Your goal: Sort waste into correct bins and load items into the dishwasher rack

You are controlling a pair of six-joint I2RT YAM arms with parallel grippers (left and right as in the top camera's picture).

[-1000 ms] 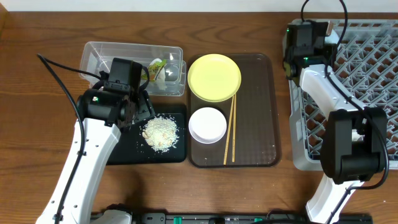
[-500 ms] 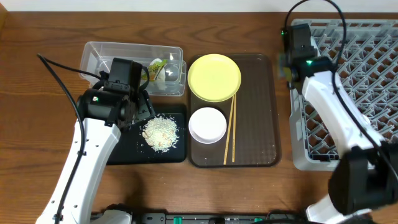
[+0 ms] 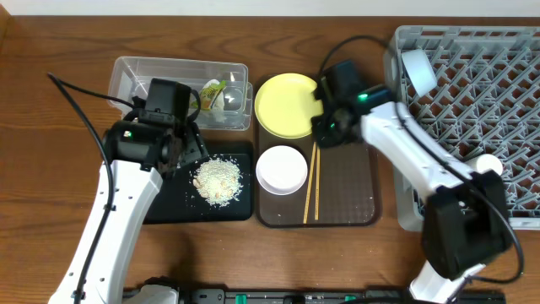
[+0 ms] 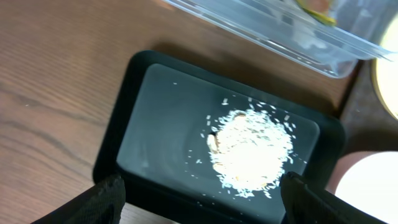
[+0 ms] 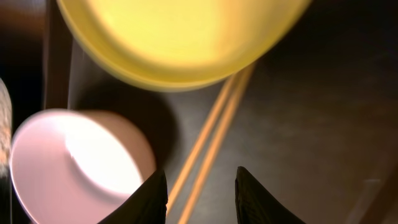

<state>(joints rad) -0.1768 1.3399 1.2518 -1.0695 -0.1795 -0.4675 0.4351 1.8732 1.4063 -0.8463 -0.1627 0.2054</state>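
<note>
Wooden table. Right gripper over chopsticks on brown serving tray, jaws partly apart, empty: likely lining up a pick. Left gripper gaping above food scraps, left of that tray.

White arms, black joints, black cables

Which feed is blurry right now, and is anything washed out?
Right wrist view: smeared throughout, round yellow plate and thin wooden chopsticks soft-edged, white bowl glaring. Left wrist view: sharp on the whitish rice-like heap, its centre overexposed. Overhead view: crisp except for the blurred right arm, evenly lit.
</note>
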